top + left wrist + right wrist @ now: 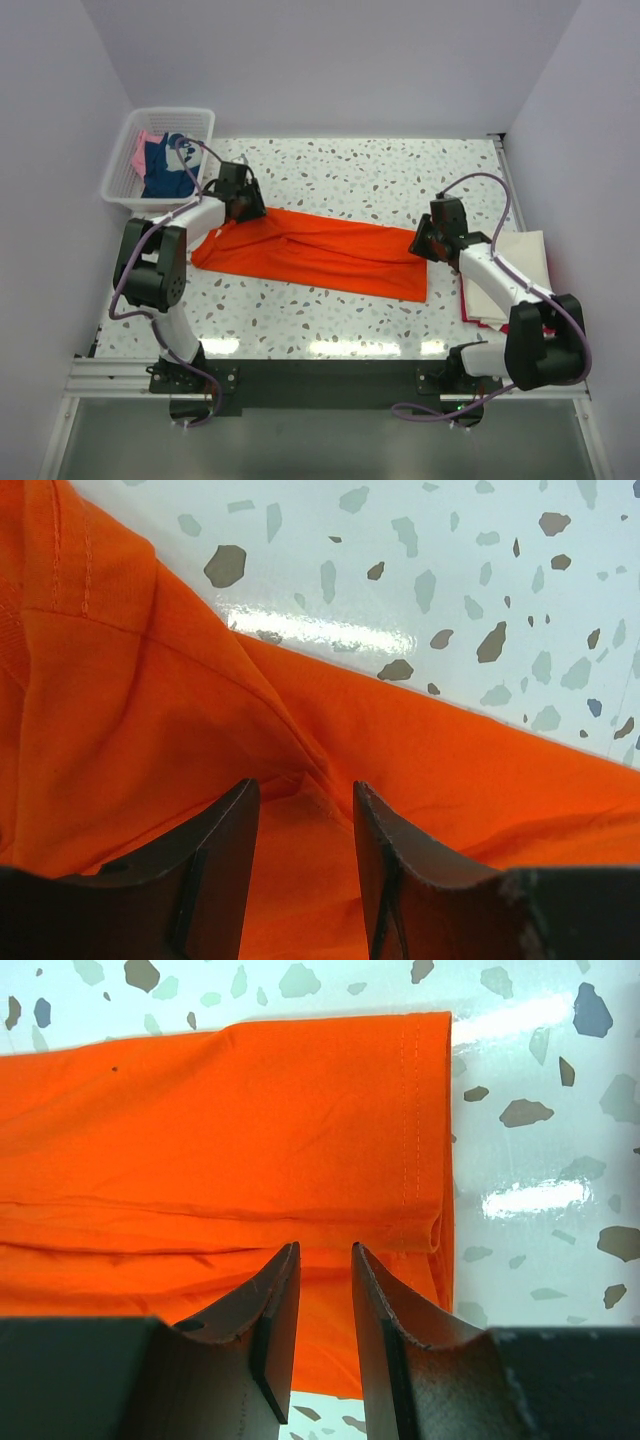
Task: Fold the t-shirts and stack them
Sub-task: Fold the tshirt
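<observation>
Orange t-shirt: spread as long band across table centre. Left end effector placed at its left end, right end effector at hem. Fingers narrowly parted over cloth; nothing gripped yet. Edges to be pinched evenly, lifted together.

- Bright, even light from above, shadows faint
- White glare on the table nearer than the orange t-shirt, also beside it in both wrist views
- Wrist views slightly soft
</observation>
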Motion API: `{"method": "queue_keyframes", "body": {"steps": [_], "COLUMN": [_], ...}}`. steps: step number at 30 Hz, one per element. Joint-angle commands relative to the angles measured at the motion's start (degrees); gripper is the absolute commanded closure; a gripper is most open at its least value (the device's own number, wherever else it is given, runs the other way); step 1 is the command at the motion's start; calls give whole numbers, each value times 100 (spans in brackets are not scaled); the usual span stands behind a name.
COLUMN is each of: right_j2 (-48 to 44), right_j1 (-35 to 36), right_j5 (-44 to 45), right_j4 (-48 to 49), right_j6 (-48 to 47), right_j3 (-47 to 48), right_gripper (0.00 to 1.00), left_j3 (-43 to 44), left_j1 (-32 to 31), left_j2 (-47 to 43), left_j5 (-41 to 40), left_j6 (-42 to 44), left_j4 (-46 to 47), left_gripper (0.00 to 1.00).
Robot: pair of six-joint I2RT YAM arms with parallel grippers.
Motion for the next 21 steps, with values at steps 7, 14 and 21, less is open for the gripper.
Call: {"method": "queue_keyframes", "body": {"steps": [7,14,21], "right_j2": [-315,-359,-403], "right_j1": [1,1,1], "right_j5": [-81,-80,-63], "right_j4": [11,2,-33], "right_j6": [10,10,2], "right_j3": [-90,-107,-107], "right_gripper": [69,69,69], "left_j3": [-8,-43,-70], "left_j1": [-78,-175,-192], "left_j2": [137,102,94], "left_j5": [14,23,15], "left_j6": [73,55,55], "left_j4": [43,26,-1], "left_gripper": [55,62,75]}}
